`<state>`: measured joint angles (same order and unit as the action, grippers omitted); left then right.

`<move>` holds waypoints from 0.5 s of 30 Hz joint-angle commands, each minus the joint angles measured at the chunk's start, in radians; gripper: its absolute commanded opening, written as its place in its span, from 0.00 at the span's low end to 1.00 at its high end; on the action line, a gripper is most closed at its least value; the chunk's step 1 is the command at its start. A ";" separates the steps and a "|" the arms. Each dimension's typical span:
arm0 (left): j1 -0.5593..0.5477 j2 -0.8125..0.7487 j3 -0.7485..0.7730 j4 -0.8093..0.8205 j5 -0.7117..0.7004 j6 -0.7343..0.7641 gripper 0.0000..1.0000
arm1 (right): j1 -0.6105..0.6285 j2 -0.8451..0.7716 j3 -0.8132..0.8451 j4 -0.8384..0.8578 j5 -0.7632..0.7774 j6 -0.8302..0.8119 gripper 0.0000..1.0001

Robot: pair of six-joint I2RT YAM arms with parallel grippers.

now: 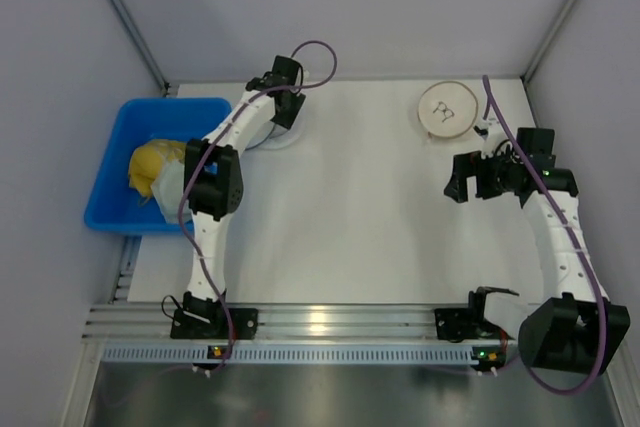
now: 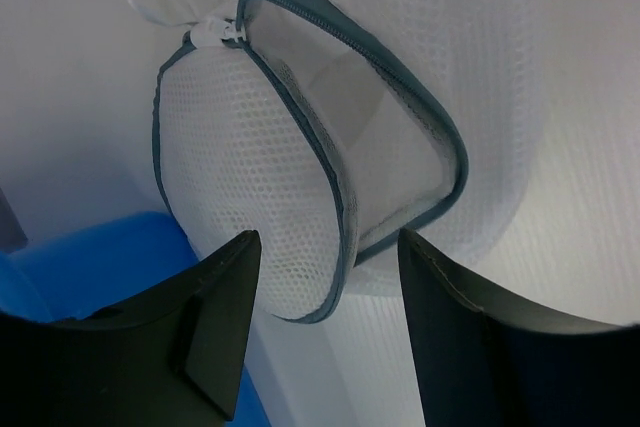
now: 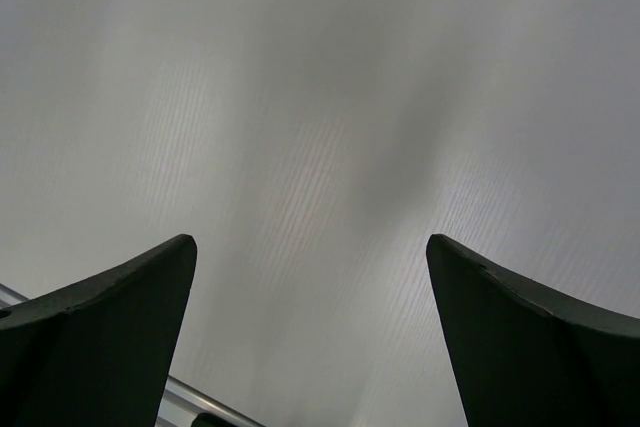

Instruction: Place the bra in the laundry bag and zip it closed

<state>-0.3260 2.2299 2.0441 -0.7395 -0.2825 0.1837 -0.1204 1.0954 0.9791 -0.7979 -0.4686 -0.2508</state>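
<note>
Judging by the open zipper (image 2: 400, 82), you have nearly everything left. The laundry bag (image 2: 230, 147), soft white mesh with a grey-blue rim, looks empty. Your left gripper (image 2: 328, 257) hangs just over it, fingers apart. The right gripper (image 3: 310, 257), also spread, is well to its right. The bra (image 1: 169, 187) seems to lie limp in the blue bin (image 1: 150, 112) left of the bag.
</note>
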 commanded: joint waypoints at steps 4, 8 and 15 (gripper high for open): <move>0.016 0.069 0.062 0.046 -0.125 0.023 0.56 | 0.004 0.018 -0.006 0.057 -0.024 -0.007 1.00; 0.016 0.093 0.056 0.045 -0.133 0.039 0.42 | 0.004 0.029 -0.008 0.063 -0.030 -0.008 0.99; 0.002 -0.014 -0.057 0.042 -0.075 0.028 0.00 | 0.004 0.027 -0.014 0.066 -0.044 -0.005 0.99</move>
<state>-0.3164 2.3253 2.0399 -0.7208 -0.3737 0.2150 -0.1207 1.1286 0.9688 -0.7765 -0.4824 -0.2504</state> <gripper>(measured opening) 0.024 0.993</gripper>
